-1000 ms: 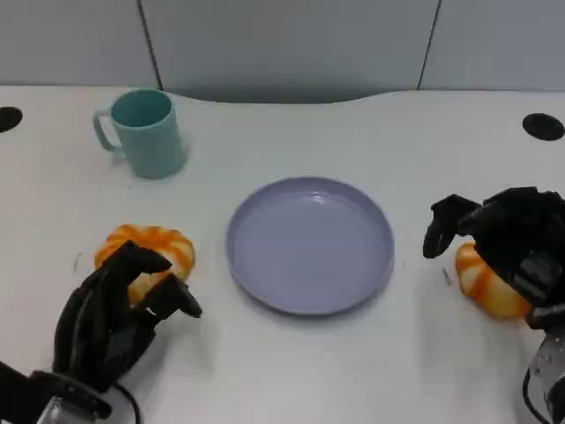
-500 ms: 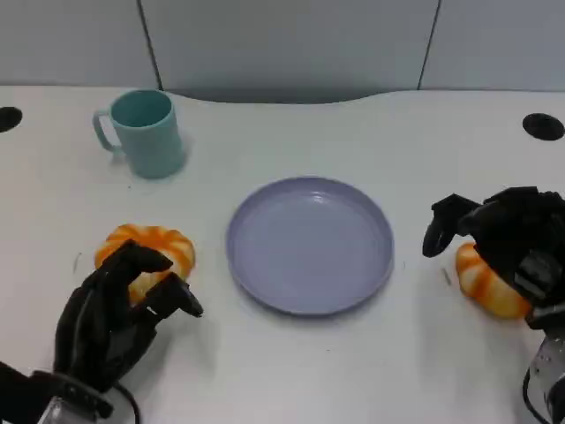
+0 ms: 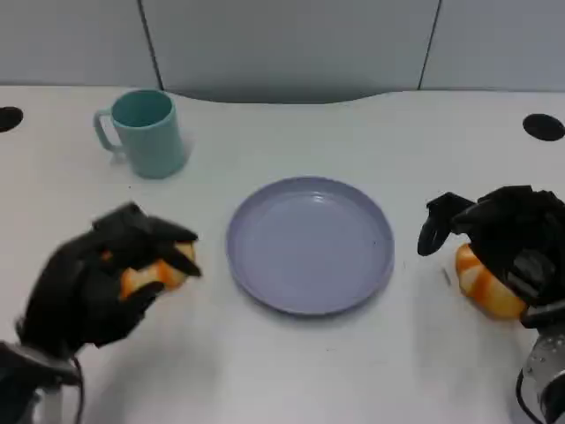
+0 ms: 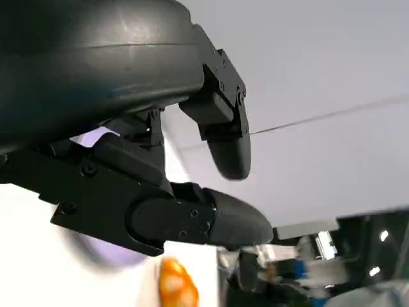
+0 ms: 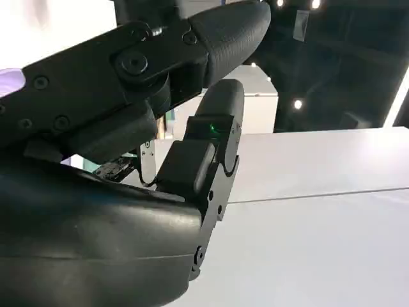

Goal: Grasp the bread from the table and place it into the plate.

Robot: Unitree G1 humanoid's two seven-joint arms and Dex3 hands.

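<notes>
One orange bread roll [image 3: 148, 276] lies on the white table left of the lilac plate [image 3: 309, 243]. My left hand [image 3: 97, 283] arches over it, fingers spread along its far and near sides, and covers most of it. The picture is blurred there, and no firm grip shows. A second bread roll [image 3: 481, 287] lies right of the plate, partly under my right hand [image 3: 508, 243], whose fingers are spread above it. The left wrist view shows my left hand's fingers [image 4: 211, 217] extended, with the plate [image 4: 105, 252] and the far roll [image 4: 176, 288] beyond them.
A teal mug [image 3: 146, 132] stands at the back left, well behind the left roll. Black round holes sit in the tabletop at the far left [image 3: 7, 117] and far right [image 3: 543, 126]. A grey wall panel borders the table's far edge.
My left hand has risen a little and turned and now lies over the left roll. The right hand has barely shifted. Plate and mug are unmoved.
</notes>
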